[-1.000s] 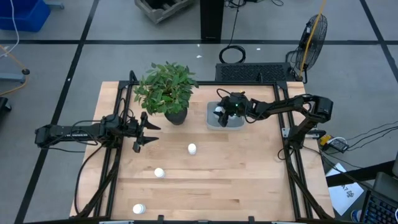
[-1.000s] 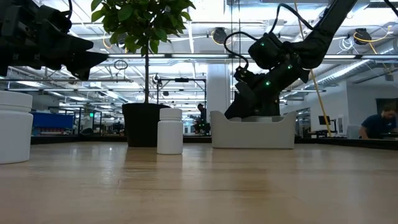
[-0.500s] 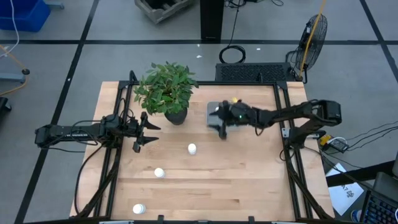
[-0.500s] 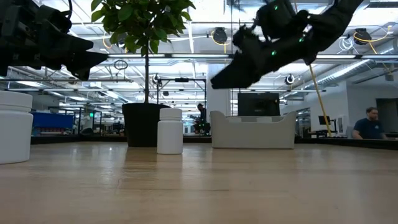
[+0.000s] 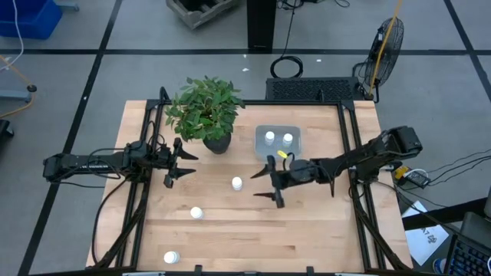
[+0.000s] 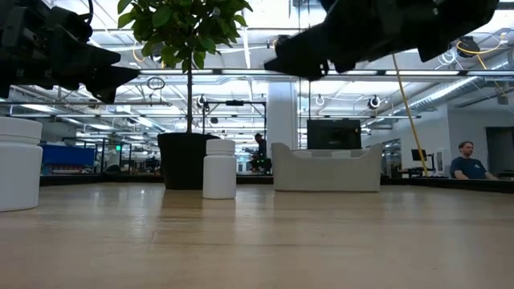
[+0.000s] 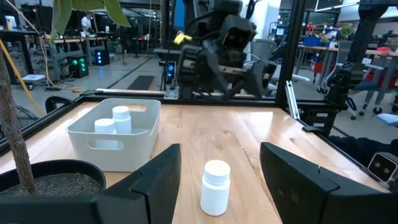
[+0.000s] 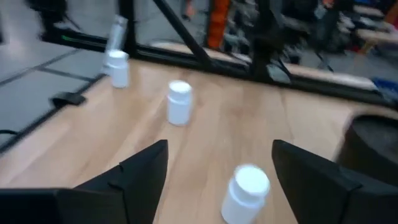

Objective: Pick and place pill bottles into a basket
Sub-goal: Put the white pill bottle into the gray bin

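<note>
The left tool is hanging over the wooden counter with its two dark fingers spread wide and empty. One white pill bottle is standing upright on the counter between them. The pale basket is sitting farther off, holding two pill bottles upright side by side. The dark plant pot is sitting just beside the basket. Across the counter the right arm's tool is hovering above the wood.
</note>
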Motion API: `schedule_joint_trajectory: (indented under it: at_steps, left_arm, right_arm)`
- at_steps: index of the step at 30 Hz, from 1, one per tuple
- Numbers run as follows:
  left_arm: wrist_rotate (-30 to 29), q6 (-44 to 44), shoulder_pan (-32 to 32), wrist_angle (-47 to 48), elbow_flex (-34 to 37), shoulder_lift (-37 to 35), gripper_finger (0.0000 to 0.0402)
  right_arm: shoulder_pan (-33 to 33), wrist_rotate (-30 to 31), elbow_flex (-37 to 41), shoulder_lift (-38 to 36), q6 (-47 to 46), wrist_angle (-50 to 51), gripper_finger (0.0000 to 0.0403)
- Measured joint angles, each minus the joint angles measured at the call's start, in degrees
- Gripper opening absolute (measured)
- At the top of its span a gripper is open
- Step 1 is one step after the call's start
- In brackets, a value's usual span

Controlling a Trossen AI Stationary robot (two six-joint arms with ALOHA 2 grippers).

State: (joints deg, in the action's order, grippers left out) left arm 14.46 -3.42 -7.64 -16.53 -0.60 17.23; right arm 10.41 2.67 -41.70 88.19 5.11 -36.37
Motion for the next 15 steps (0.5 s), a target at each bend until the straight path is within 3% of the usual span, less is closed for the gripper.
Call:
schedule_joint_trajectory:
  at_steps: [6, 15]
  left_arm:
    - [0.0, 0.0, 0.01, -0.09, 0.0, 0.01, 0.0223]
    - [0.01, 0.0, 0.01, 0.02, 0.0, 0.0, 0.0223]
  right_arm:
    - [-1.42, 0.53, -1.07, 4.43, -2.91, -0.75, 0.0313]
    - [-4.01, 1.75, -5.42, 11.85, -4.51, -1.93, 0.0315]
